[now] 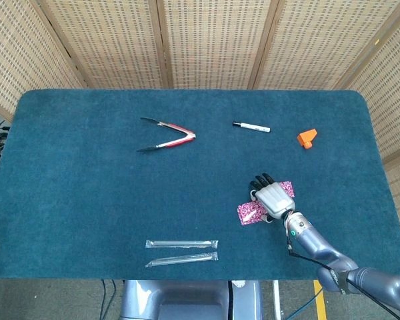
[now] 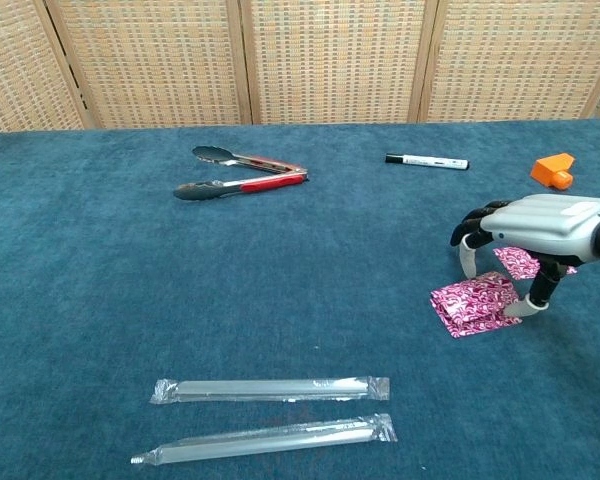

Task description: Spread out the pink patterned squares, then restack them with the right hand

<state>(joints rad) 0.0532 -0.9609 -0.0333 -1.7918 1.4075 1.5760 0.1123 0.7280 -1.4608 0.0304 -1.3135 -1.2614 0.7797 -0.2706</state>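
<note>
Right hand (image 2: 540, 225) arched over the pink patterned squares (image 2: 475, 303), toward the right side of the tabletop (image 1: 87, 193), nearer its front edge. Fingers (image 2: 467, 252) curved downward, tips and thumb on the upper square of a two-square pile. Whether it is pinched or only pressed: cannot tell. Third square (image 2: 520, 262) just behind, partly under the palm. Left hand out of frame.

Before me lies my table (image 1: 87, 200), covered edge to edge in dark teal carpet-like cloth with rounded far corners. Behind it stands a folding screen (image 2: 330, 60) of woven cane panels in pale wooden frames, closing off the whole back. Past the table's near edge I see grey floor (image 1: 53, 300), with a yellow stripe (image 1: 318, 288) on it, under even, soft light.
</note>
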